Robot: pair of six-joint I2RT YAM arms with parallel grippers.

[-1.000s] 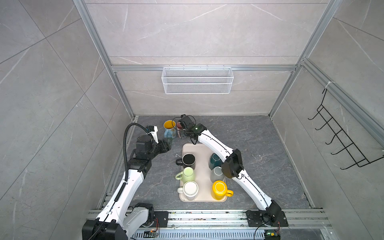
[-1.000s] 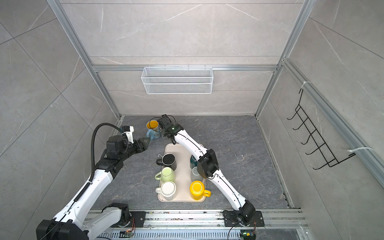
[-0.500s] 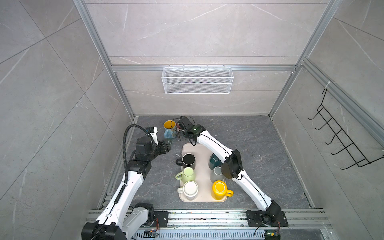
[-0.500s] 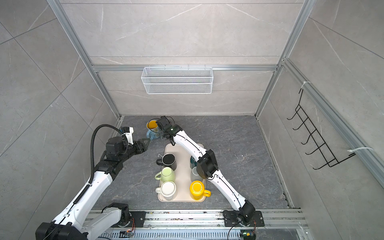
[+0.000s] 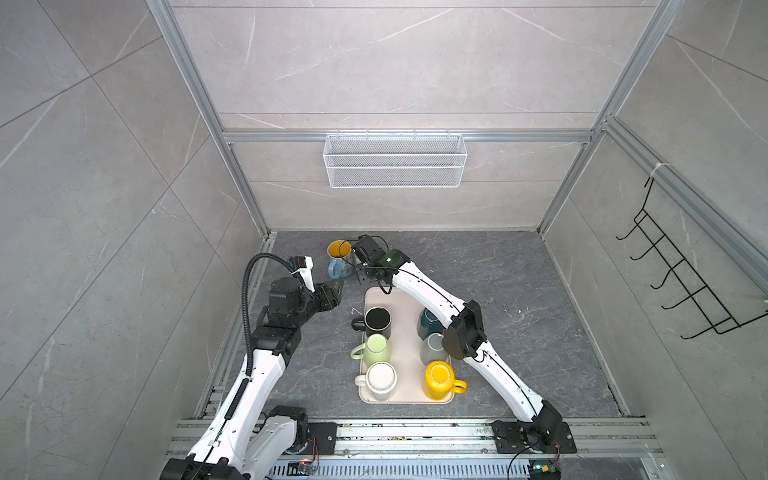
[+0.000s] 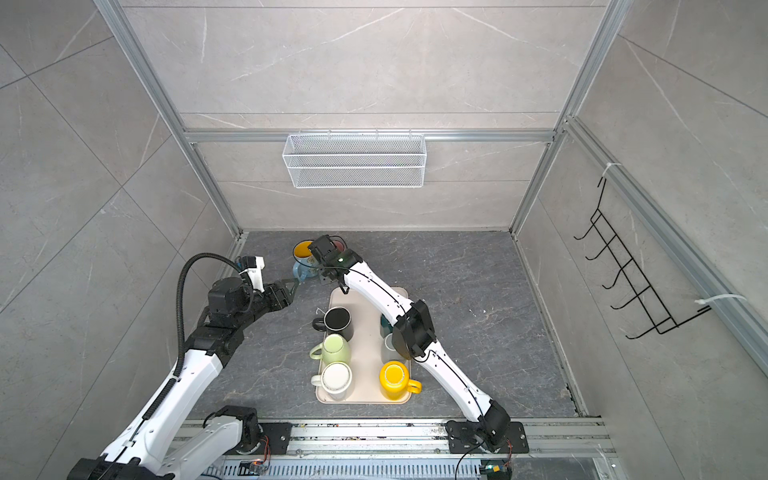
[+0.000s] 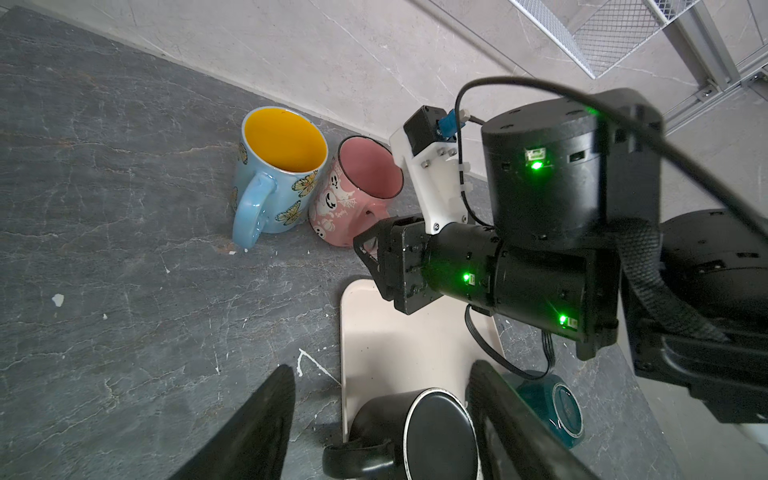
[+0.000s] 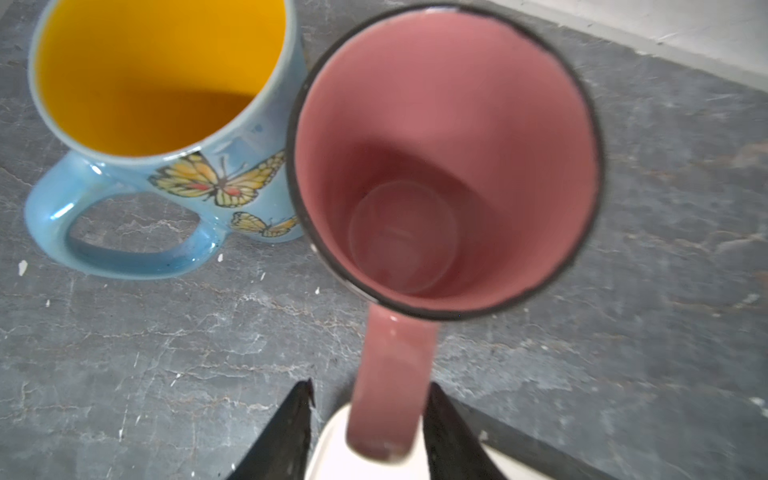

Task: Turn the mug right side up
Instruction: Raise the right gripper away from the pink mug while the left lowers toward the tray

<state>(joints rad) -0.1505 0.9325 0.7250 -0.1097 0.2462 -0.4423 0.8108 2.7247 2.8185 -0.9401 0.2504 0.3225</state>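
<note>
A: Starting at the left: left tool point(image 7: 380, 372) spread or pressed together?
B: Spread wide, pinching nothing. Seen in the left wrist view only as two dark fingers point(image 7: 266, 419), cut off by the frame edge.
A: Next along?
B: A blue mug point(image 7: 276, 174), upright on the table point(image 7: 124, 249), yellow inside. Right beside it, the pink mug point(image 8: 444, 166): upright, mouth up, on the table just past the far end of the tray point(image 5: 405, 303).
A: Touching the blue one?
B: Touching or barely apart; cannot tell. Almost wholly hidden under the right wrist in both top views.
A: And the right tool point(image 8: 370, 386)?
B: Parted, straddling the pink handle. A clear gap on one side; close against the handle on the other, with contact uncertain. Not pinching.
A: Further right, on the tray?
B: A black mug point(image 5: 377, 322), green mug point(image 5: 376, 349) and white mug point(image 5: 380, 378) in one column; hard to say from above which way up. Then a teal mug point(image 5: 426, 328) and grey mug point(image 5: 432, 351), half covered by the right arm, and a yellow mug point(image 5: 438, 376) at the near corner.
</note>
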